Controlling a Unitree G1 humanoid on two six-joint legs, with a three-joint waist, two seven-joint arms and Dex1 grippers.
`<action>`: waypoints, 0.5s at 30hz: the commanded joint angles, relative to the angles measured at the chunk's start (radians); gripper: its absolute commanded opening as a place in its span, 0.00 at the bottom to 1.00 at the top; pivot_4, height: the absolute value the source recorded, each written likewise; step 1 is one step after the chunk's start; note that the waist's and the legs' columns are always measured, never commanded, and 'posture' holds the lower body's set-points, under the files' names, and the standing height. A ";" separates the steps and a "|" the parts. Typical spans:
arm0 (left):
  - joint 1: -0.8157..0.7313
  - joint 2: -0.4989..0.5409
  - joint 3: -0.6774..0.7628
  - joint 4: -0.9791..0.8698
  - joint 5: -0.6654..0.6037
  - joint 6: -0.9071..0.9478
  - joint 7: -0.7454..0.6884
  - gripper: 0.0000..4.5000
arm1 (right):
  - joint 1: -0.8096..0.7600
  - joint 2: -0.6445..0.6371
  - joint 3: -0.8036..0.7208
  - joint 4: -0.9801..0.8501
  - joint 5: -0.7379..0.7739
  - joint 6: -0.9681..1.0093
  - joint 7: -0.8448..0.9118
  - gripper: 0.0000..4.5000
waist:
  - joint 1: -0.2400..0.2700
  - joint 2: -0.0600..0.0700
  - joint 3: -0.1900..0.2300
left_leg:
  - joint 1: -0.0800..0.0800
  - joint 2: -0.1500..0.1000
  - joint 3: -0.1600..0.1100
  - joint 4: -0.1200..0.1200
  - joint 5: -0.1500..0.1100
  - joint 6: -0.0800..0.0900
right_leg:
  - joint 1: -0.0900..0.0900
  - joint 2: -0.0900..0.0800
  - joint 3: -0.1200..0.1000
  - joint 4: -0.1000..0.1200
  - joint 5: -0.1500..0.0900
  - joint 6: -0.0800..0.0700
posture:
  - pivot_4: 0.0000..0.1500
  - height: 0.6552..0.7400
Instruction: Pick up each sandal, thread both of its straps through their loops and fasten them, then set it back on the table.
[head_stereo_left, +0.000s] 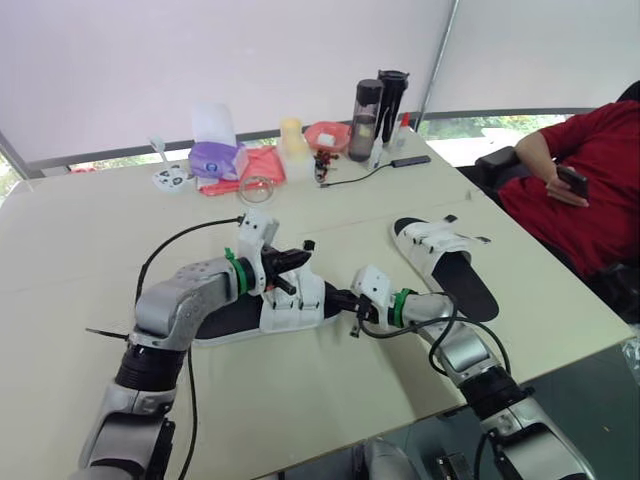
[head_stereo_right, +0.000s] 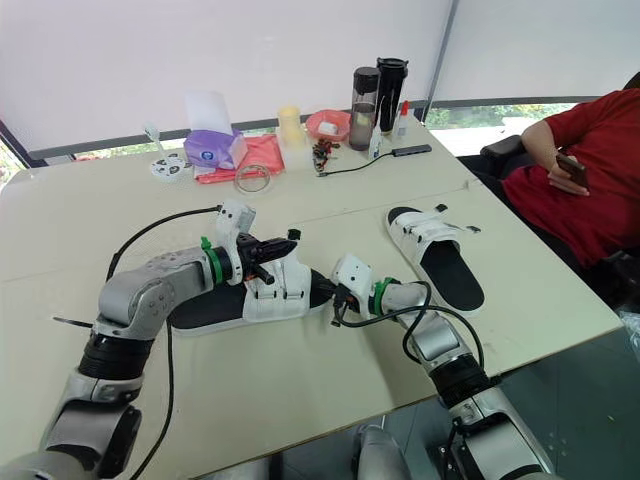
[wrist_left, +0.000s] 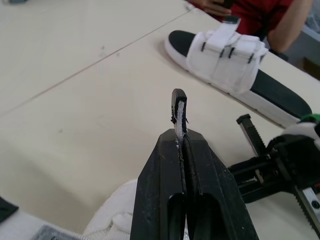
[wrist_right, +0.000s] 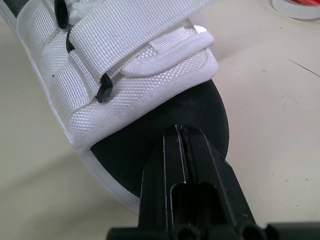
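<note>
White webbing strap: black-tipped end standing up between the fingers of the left gripper, clamped tight and lifted above the upper of the near sandal.
Near sandal: flat on the table, directly between the two grippers.
Long axis: crosswise in front of the robot, one bare end of the black footbed toward the right gripper, the other end beneath the left forearm.
Right gripper: fingers closed on each other with nothing between them, tips pressed onto the bare footbed just beyond the white upper; probably pinning the sole in place.
Relation that matters: strap end above the upper on the left arm's side, with the loops across the upper, toward the robot; left gripper clearly nearer and already holding the part that must travel.
Loop: black hardware visible on the upper in the right wrist view, though impossible to tell which piece belongs to the held strap.
Step in hand: likely threading or pulling through one strap of the near sandal.
Far sandal: well apart on the robot's right, long axis running away from the robot, straps lying across its upper.
</note>
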 joint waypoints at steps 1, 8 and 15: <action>-0.045 -0.003 0.046 -0.001 -0.012 0.057 0.029 0.00 | 0.077 -0.036 0.057 0.203 -0.102 0.090 -0.010 0.00 | 0.000 0.000 0.000 | 0.000 0.000 0.000 0.000 0.000 0.000 | 0.000 0.000 0.000 0.000 0.000 0.000 | 1.00 1.00; -0.133 -0.145 0.214 0.166 -0.057 0.256 0.216 0.00 | 0.075 -0.035 0.055 0.202 -0.101 0.091 -0.013 0.00 | -0.001 -0.002 -0.001 | 0.002 -0.003 -0.003 0.000 0.000 0.000 | 0.004 -0.001 0.000 0.000 0.000 0.000 | 1.00 1.00; -0.169 -0.214 0.364 0.226 -0.045 0.390 0.370 0.00 | 0.079 -0.037 0.054 0.199 -0.100 0.092 -0.015 0.00 | -0.003 -0.003 -0.002 | 0.004 -0.005 -0.006 0.000 0.000 0.000 | 0.006 -0.001 0.000 0.000 0.000 0.000 | 1.00 1.00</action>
